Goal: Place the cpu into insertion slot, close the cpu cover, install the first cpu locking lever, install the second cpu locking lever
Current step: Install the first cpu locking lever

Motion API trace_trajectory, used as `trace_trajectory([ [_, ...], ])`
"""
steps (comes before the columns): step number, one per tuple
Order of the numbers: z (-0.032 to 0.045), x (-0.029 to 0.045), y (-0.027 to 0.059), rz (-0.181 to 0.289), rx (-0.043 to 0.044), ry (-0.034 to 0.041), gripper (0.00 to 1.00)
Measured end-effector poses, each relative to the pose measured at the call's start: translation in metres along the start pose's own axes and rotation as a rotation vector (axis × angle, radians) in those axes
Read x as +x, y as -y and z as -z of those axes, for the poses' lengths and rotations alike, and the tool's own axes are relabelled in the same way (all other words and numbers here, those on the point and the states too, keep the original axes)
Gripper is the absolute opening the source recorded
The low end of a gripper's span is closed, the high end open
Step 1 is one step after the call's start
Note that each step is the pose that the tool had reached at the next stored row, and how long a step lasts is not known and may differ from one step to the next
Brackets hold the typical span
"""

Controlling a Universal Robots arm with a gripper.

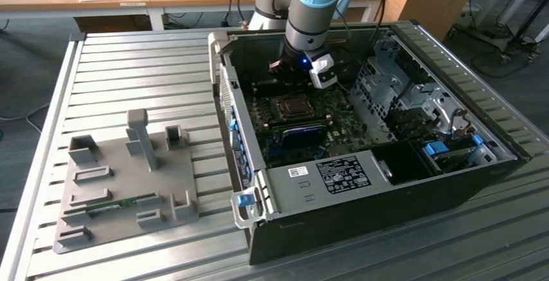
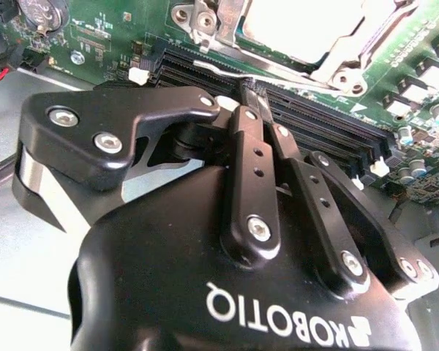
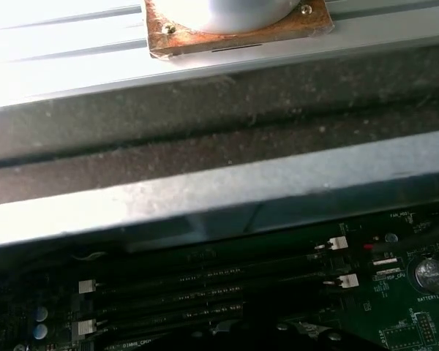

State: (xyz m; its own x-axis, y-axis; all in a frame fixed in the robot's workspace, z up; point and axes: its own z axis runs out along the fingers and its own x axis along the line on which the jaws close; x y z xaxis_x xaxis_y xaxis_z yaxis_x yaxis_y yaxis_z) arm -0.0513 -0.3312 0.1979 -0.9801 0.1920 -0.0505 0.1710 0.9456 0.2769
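- Gripper (image 2: 250, 88): black two-finger pincer. Fingers drawn narrow, pressed close together; I cannot make out anything clamped between them.
- In the exterior view the gripper (image 1: 290, 78) hangs from the pale blue and grey robot arm (image 1: 313, 4). It is inside the open black computer case (image 1: 343, 223), over the far part of the green motherboard (image 1: 322, 123).
- Fingertips are over the long black memory slots (image 2: 329, 124), just beside the socket's far edge. The slots (image 3: 168, 292) run parallel to the grey metal case wall (image 3: 205, 197).
- The cpu (image 2: 300, 22), a flat square chip with a silvery-grey top, is seated in the socket. It lies flat, metal face up. It is square, so it has no long axis; its near edge runs parallel to the memory slots.
- The cpu cover (image 2: 351, 45), a thin bright metal frame plate, is down flat around the cpu, and the chip's top shows through its window.
- A thin bright metal rod (image 2: 208, 68) runs along the socket's edge up to the fingertips. Cannot tell whether it touches them.
- A round silver coin battery (image 3: 428, 272) sits on the board, well apart from the socket.
- The case rests on a slatted metal table (image 1: 137, 75). A grey moulded fixture tray (image 1: 120, 184) lies on the exterior view's left, well apart from the case.
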Motion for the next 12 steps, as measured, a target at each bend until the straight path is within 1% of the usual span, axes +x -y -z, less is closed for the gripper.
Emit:
trace_trajectory([
  [8,0.0002,0.0000,-0.0001,0.000,-0.0001,0.0001,0.11],
  [12,0.0035,-0.0002,-0.0010,0.000,0.0000,0.0000,0.11],
])
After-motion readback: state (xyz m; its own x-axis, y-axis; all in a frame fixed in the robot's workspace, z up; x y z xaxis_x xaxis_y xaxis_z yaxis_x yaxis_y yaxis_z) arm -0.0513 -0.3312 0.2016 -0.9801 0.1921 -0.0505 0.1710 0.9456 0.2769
